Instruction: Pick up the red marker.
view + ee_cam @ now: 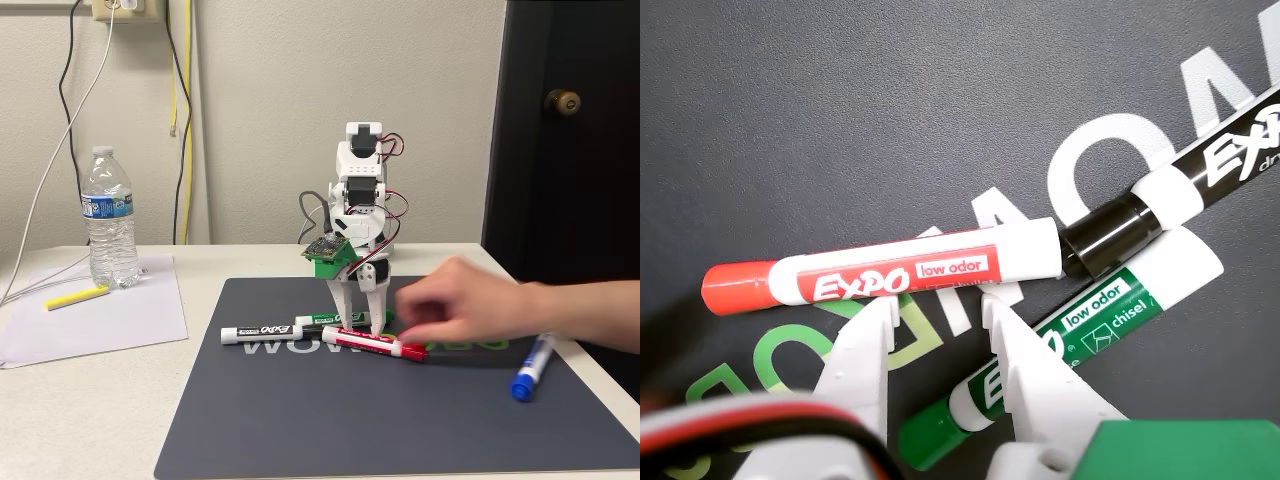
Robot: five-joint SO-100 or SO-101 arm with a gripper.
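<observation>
The red marker [372, 343] lies on the dark mat [300, 420] just in front of the arm, its red cap pointing right in the fixed view. In the wrist view the red marker [890, 275] lies across the frame with its cap at the left. My gripper [362, 327] points straight down over the barrel. Its white fingertips [868, 345] stand a little apart just short of the red marker, and the gripper [938, 312] is open and holds nothing. A person's blurred hand [470, 310] reaches in from the right, at the marker's cap end.
A black-capped marker [262, 333] [1200, 170] lies end to end with the red one. A green marker [325, 320] [1080, 335] lies close behind it, under my fingers. A blue marker [530, 368] lies at the right. Off the mat at the left are a water bottle [108, 220], paper [100, 320] and a yellow highlighter [76, 297].
</observation>
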